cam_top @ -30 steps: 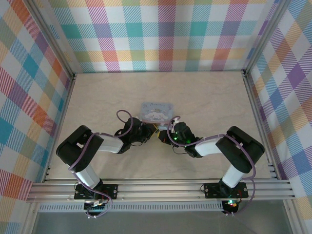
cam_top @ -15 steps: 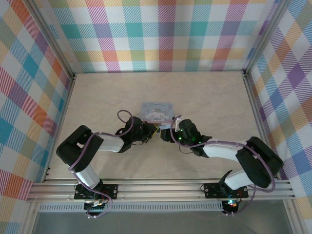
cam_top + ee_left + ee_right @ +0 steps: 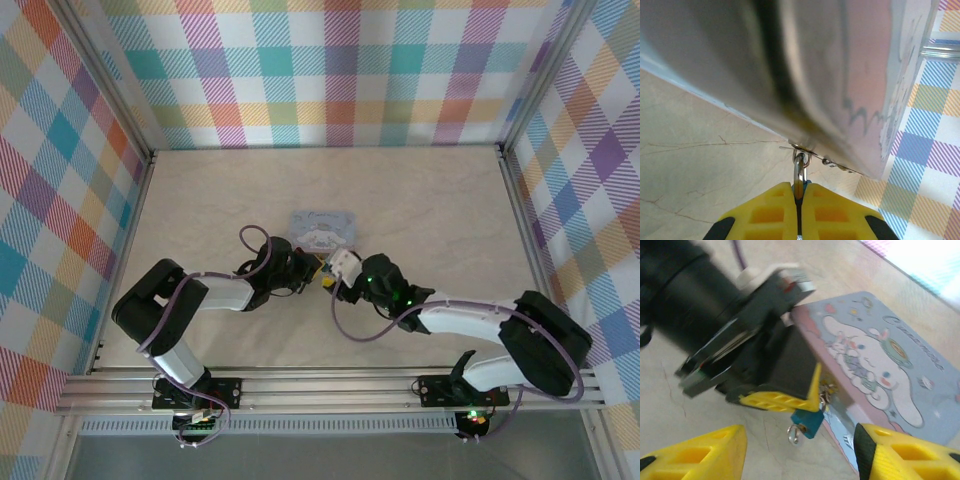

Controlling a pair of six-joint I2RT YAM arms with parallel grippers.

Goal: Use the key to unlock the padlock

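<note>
The left fingers (image 3: 772, 212) are clenched on the padlock (image 3: 809, 421), whose shackle (image 3: 799, 170) passes through a small loop on the near edge of the tin box (image 3: 880, 365); the right fingers (image 3: 697, 447) stand apart, grasping nothing, one on each side of the lock. A small silvery piece, seemingly the key (image 3: 794, 433), hangs at the padlock's lower end, just above the surface (image 3: 665, 390); I cannot tell whether it is fully seated. To turn it well, close squarely on the key's head and twist without pulling, while the left grip keeps the body from rolling.
</note>
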